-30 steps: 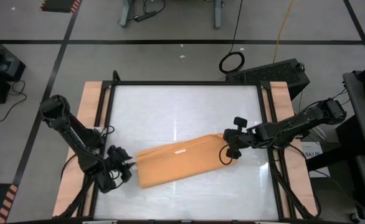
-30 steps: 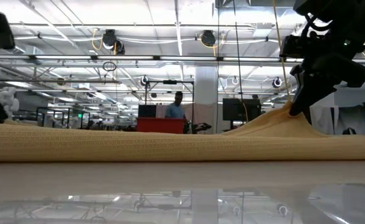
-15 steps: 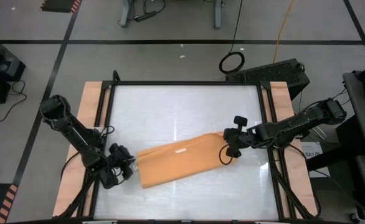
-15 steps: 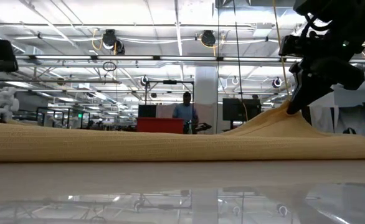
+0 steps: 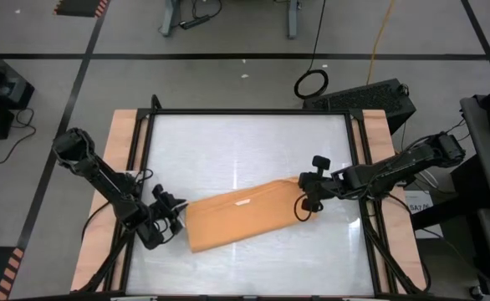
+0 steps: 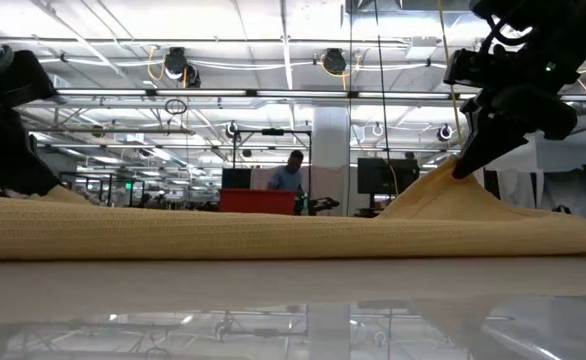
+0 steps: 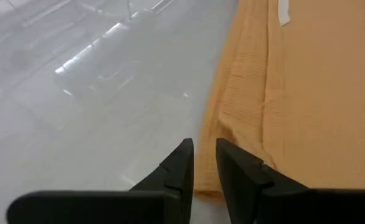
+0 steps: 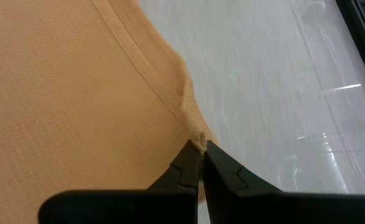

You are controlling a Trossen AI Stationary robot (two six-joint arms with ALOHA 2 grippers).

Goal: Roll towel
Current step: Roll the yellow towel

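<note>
- Towel point(image 5: 241, 219) lies flat on the white table point(image 5: 245, 142), in the near half, closer to the near edge than the far one.
- Its long axis runs slantwise: the left end sits nearer the near-left corner, the right end angles up toward the far-right.
- It is a plain orange-tan cloth with a fine woven texture, folded into a long band; a small white tag point(image 5: 243, 202) shows on its top face near the far long edge, also seen in the left wrist view point(image 7: 284, 11).
- In the low view the towel point(image 6: 273, 232) stretches across the whole width as a low strip, rising to a peak at its right end.
- Right gripper point(image 5: 302, 201) is at the towel's right end, fingers pressed together with a pinch of the cloth's edge point(image 8: 198, 140) between them, lifting that corner off the table point(image 6: 463, 172).
- Left gripper point(image 5: 175, 221) is at the towel's left end, low over the table; its fingers point(image 7: 176, 171) stand a narrow gap apart, with the towel's edge point(image 7: 207, 180) showing in that gap, nothing clamped.
</note>
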